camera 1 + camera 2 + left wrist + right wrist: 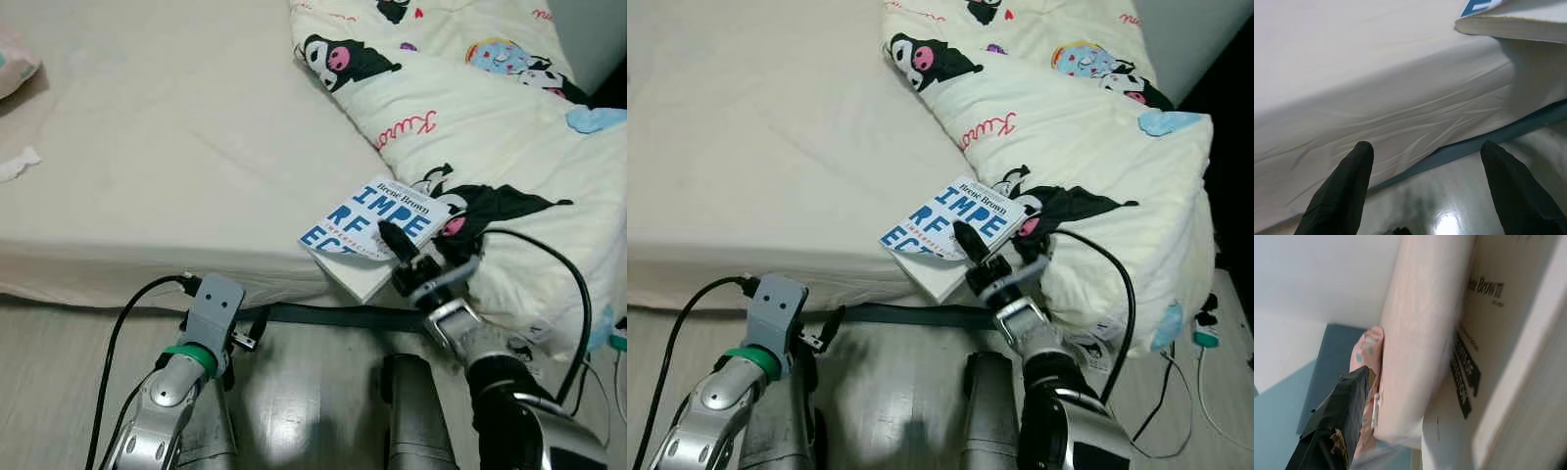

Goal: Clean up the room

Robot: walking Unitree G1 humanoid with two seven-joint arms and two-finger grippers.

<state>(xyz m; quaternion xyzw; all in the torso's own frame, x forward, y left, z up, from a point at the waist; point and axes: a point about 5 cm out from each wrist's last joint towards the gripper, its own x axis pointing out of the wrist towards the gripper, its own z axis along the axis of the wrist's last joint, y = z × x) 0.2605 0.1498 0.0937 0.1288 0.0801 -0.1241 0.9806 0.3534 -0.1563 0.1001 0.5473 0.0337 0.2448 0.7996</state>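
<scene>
A white book [364,227] with big blue letters lies at the mattress [176,147] corner, partly overhanging its edge. My right gripper [392,251] is open around the book's near edge, one black finger [396,238] above the cover and the other beneath. In the right wrist view a finger [1337,426] stands apart from the book. My left gripper [1430,196] is open with nothing between its fingers, held low over the floor facing the mattress side. Its wrist [211,315] sits left of the book.
A cream blanket [490,117] with cartoon prints is heaped on the bed's right side, touching the book. A pink pillow [15,59] and a white scrap [18,164] lie at the far left. A dark band [323,315] runs under the mattress. Cables [1205,392] trail at right.
</scene>
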